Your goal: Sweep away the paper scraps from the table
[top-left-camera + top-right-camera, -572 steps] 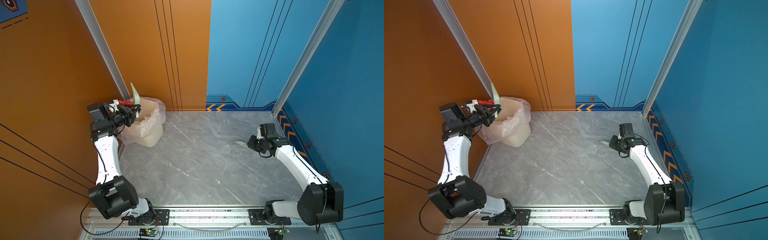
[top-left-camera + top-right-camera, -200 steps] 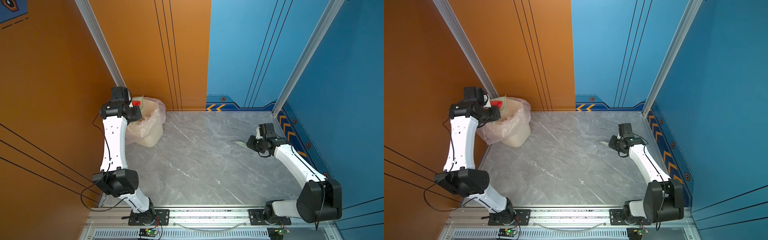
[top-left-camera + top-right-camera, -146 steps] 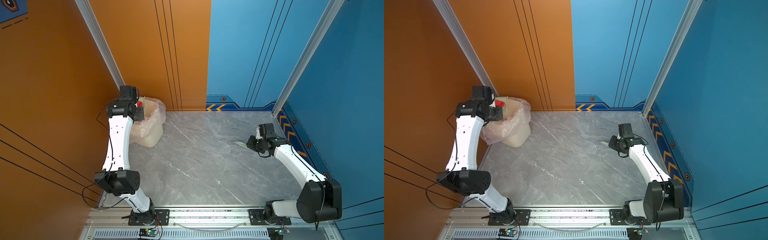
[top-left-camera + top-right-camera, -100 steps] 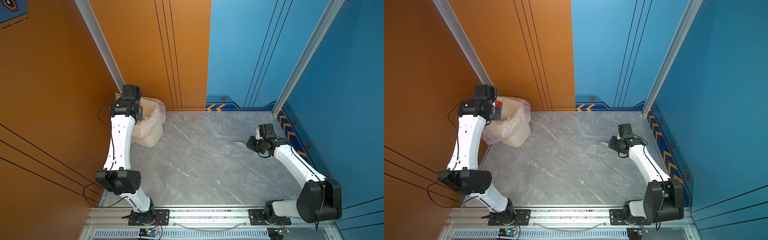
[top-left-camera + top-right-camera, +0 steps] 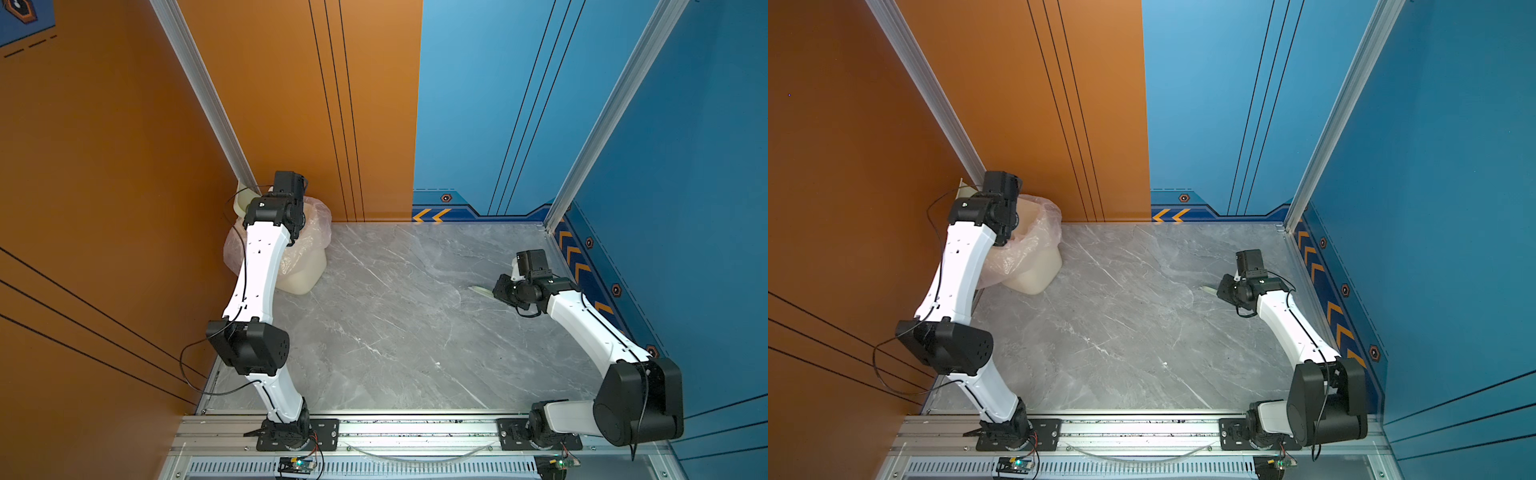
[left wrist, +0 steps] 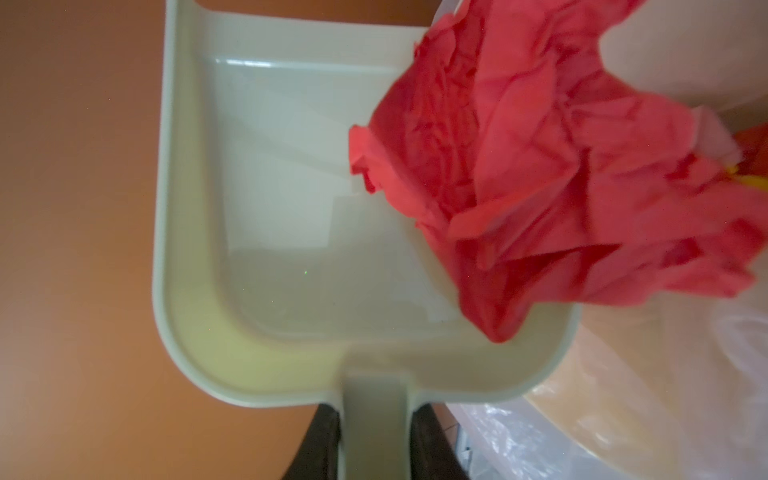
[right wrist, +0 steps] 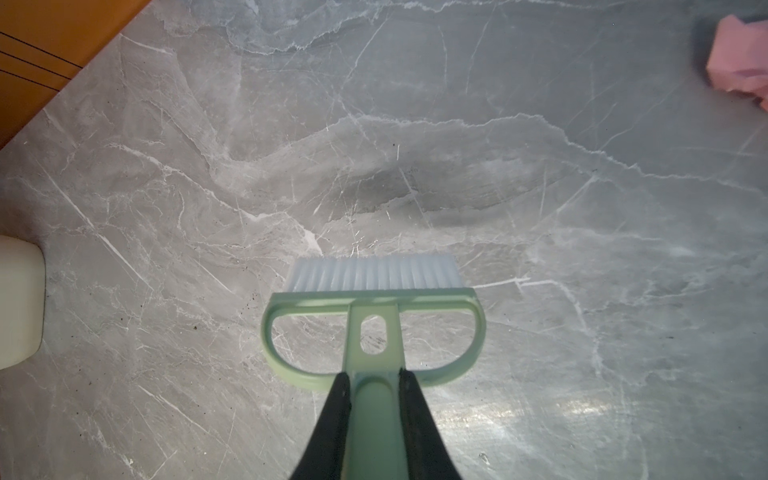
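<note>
1. The left gripper [image 6: 376, 419] clamps the dustpan [image 6: 291, 208] handle, tipping it over the lined bin [image 5: 307, 270]; red paper scraps [image 6: 561, 166] hang at its lip: emptying is in hand
2. The right gripper [image 7: 372, 386] pinches the brush [image 7: 374, 291] handle above the table [image 5: 395, 332]; a pink scrap [image 7: 739, 62] lies beyond, so next likely needs the pan brought back down

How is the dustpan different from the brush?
The dustpan is a wide tray; the brush has white bristles. The dustpan has red paper on it at the bin; the brush carries nothing, over the table. The left claw holds the dustpan, right claw the brush. Both are pale green.
</note>
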`<state>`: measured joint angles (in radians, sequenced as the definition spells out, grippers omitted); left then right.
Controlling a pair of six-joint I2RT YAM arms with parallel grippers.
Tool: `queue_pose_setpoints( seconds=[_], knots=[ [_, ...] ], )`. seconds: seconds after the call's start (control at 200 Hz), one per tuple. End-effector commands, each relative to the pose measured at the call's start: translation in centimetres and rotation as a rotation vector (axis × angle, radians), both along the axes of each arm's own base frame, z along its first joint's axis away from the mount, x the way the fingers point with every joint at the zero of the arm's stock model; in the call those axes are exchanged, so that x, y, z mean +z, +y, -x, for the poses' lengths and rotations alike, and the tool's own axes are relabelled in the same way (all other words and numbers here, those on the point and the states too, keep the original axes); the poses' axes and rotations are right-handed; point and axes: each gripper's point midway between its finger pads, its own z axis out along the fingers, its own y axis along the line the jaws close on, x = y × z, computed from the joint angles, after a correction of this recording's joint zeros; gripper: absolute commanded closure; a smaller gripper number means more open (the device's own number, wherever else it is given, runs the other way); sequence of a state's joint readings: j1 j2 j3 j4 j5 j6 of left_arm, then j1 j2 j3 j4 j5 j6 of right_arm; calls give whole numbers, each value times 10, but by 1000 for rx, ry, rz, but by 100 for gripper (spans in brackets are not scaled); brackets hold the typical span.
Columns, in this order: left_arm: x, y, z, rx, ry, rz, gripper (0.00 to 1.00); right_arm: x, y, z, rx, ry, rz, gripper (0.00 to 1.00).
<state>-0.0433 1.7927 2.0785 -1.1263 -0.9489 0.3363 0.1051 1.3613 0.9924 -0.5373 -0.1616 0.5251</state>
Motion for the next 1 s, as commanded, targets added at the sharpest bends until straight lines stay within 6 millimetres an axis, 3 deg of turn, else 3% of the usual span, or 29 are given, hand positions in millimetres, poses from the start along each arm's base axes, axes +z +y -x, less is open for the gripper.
queue_pose_setpoints(
  seconds=[0.0, 0.606, 0.811, 0.996],
  knots=[
    [17, 9, 7, 42, 54, -139, 100, 4, 0, 2, -7, -22, -16, 100],
    [28, 5, 9, 30, 6, -139, 100, 4, -2, 2, -12, -22, -22, 100],
    [21, -19, 2, -90, -142, 140, 100, 6, -3, 2, -12, -27, -21, 100],
    [26, -45, 2, -191, -258, 377, 100, 8, -6, 2, -17, -29, -18, 100]
  ],
)
